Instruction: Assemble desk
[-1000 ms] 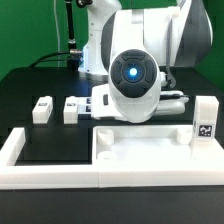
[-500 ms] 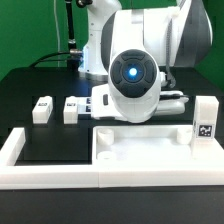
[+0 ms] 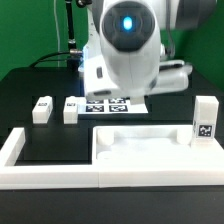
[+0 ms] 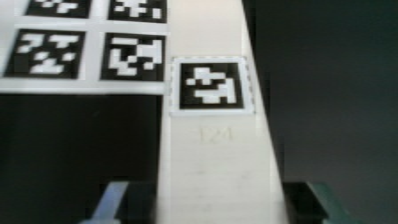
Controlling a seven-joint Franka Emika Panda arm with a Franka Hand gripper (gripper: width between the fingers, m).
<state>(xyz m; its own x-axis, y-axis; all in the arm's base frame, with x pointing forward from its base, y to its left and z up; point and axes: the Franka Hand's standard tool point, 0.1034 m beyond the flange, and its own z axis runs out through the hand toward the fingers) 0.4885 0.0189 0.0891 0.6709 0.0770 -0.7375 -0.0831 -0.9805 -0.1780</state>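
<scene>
In the wrist view my gripper [image 4: 217,208] is shut on a white desk leg [image 4: 217,140], with one finger [image 4: 119,200] on each side of it. The leg carries a square tag [image 4: 212,85] and stretches away from the jaws over the table. In the exterior view the arm's head [image 3: 128,45] is raised and hides the gripper. The rimmed white tabletop [image 3: 140,146] lies at the front, with one leg [image 3: 205,120] standing upright at its right end. Two more legs [image 3: 41,109] [image 3: 70,110] lie on the black table at the exterior view's left.
The marker board [image 3: 115,104] lies flat behind the tabletop, under the arm; its tags also show in the wrist view [image 4: 80,50]. The low white border wall [image 3: 18,150] runs along the front and the left side. The arm's base [image 3: 90,40] is at the back.
The arm has risen well above the table, so its head now sits higher in the exterior view. The marker board, hidden before, now shows below it.
</scene>
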